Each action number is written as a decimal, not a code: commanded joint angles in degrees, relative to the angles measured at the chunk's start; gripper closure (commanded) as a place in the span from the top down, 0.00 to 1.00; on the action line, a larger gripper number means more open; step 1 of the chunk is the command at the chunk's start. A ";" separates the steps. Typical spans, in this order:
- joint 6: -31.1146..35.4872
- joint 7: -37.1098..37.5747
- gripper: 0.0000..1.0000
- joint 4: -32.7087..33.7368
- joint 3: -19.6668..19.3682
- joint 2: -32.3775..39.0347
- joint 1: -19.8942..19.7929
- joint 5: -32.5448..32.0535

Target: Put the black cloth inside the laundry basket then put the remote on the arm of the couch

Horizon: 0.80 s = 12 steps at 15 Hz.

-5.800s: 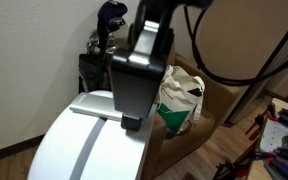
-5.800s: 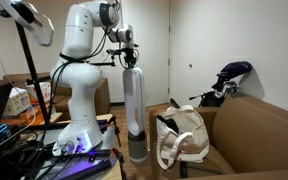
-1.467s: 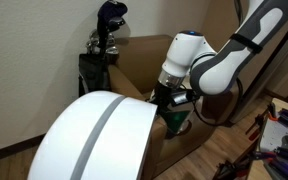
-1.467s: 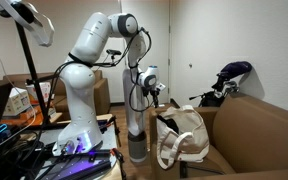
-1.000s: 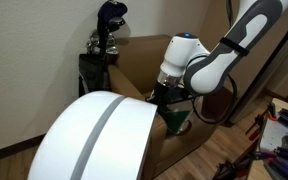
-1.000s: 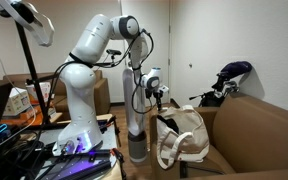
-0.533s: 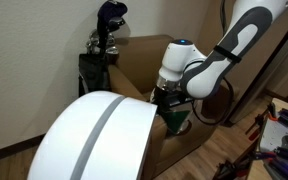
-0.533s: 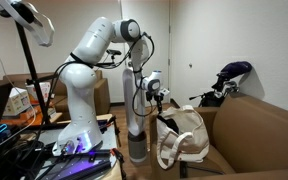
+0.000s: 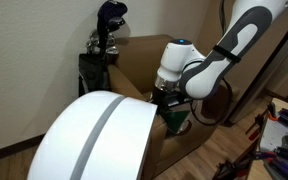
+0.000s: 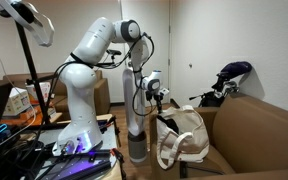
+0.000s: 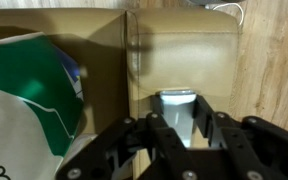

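Note:
My gripper (image 11: 178,135) is shut on a pale grey remote (image 11: 177,110), which stands between the two black fingers. Below it lies the flat tan arm of the couch (image 11: 179,55). The laundry basket (image 11: 24,95), cream with a dark green part, sits on the seat just left of that arm. In both exterior views the gripper (image 9: 167,97) (image 10: 156,103) hangs close beside the basket (image 10: 182,135). The black cloth shows in the basket's opening.
A black golf bag with clubs (image 9: 106,30) (image 10: 229,78) stands behind the tan couch (image 10: 252,130). A large white domed shape with a grey stripe (image 9: 94,140) fills the foreground. A white tower (image 10: 134,120) stands next to the robot's base. Wooden floor (image 11: 274,60) lies beside the couch arm.
The arm has moved much lower and closer over the couch arm. The remote stays held between the fingers.

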 commanded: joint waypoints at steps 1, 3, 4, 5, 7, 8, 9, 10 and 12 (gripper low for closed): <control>-0.66 -1.80 0.67 1.17 0.49 0.84 -0.13 1.84; -0.90 -1.52 0.80 1.30 0.33 0.50 0.26 1.73; -0.90 -1.42 0.86 1.26 0.22 0.09 0.48 1.64; -0.95 -1.40 0.93 1.35 0.18 -0.14 0.61 1.58; -2.34 -0.39 1.00 1.70 -0.54 -1.55 1.96 1.31; -3.48 0.72 1.00 1.80 -1.43 -2.86 3.31 1.00; -5.11 1.70 1.00 1.95 -1.81 -4.22 4.20 1.01; -7.45 2.34 1.00 2.22 -1.74 -5.91 4.77 0.88; -12.36 2.96 1.00 2.87 -0.71 -9.21 4.99 0.40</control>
